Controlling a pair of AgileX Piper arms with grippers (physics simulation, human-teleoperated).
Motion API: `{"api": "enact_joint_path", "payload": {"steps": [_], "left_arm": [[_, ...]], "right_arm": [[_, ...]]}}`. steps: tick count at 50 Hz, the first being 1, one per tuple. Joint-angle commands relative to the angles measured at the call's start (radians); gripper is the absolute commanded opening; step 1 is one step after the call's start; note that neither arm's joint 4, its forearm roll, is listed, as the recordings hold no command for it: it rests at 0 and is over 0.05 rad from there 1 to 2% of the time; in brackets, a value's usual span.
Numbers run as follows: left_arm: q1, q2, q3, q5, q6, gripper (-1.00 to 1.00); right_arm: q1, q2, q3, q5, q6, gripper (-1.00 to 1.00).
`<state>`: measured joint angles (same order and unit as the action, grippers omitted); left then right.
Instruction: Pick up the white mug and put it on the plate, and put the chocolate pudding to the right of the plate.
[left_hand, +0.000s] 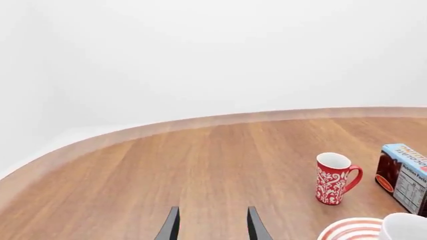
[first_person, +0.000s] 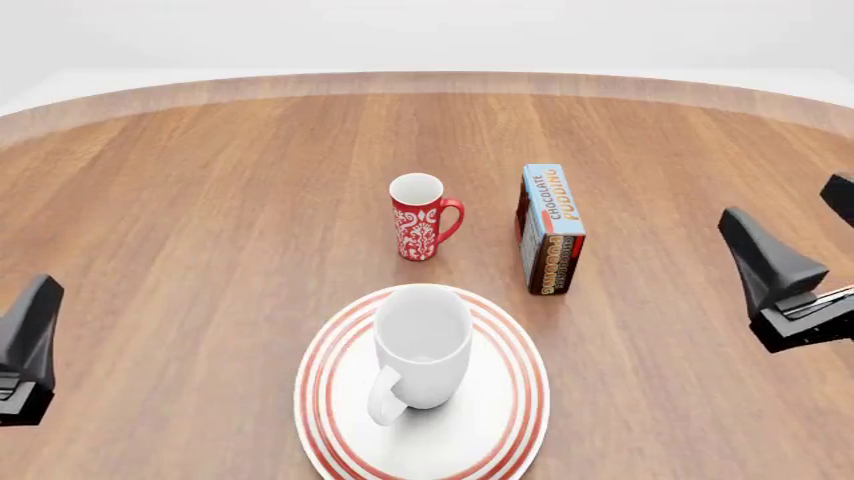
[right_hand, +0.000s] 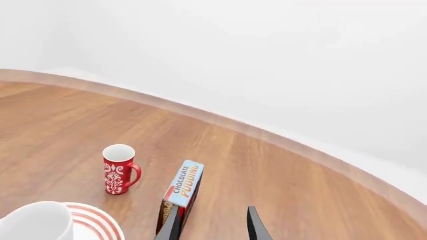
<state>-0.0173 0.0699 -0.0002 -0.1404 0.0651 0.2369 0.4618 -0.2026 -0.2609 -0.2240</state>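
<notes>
The white mug stands upright on the plate near the table's front, handle toward me; its edge also shows in the left wrist view. The chocolate pudding stands on edge just beyond the plate's right side, apart from it, and is also in the right wrist view. My left gripper is open and empty, low at the far left, well away from the plate. My right gripper is open and empty at the right edge, well to the right of the pudding.
A slim red mug with white ornament stands upright behind the plate, left of the pudding. The round wooden table's far rim curves across the back, with white floor beyond.
</notes>
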Motion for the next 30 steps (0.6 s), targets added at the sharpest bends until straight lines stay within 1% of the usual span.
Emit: {"api": "enact_joint_path", "payload": {"steps": [1, 13, 16, 20, 26, 30], "left_arm": [[-0.003, -0.004, 0.0, 0.003, -0.003, 1.0], [-0.007, -0.001, 0.0, -0.002, -0.008, 1.0], [-0.008, -0.006, 0.0, 0.002, -0.009, 1.0], [-0.007, -0.011, 0.0, 0.006, -0.011, 1.0], [-0.007, -0.014, 0.0, 0.009, -0.011, 1.0], [-0.008, -0.017, 0.0, 0.011, -0.011, 1.0]], "right_arm": [[0.029, 0.102, -0.04, -0.061, -0.029, 1.0], [0.061, 0.178, -0.09, -0.076, -0.046, 1.0], [0.066, 0.203, -0.107, -0.078, -0.043, 1.0], [0.072, 0.222, -0.118, -0.087, -0.054, 1.0], [0.072, 0.263, -0.141, -0.088, -0.046, 1.0], [0.078, 0.28, -0.15, -0.092, -0.052, 1.0]]}}
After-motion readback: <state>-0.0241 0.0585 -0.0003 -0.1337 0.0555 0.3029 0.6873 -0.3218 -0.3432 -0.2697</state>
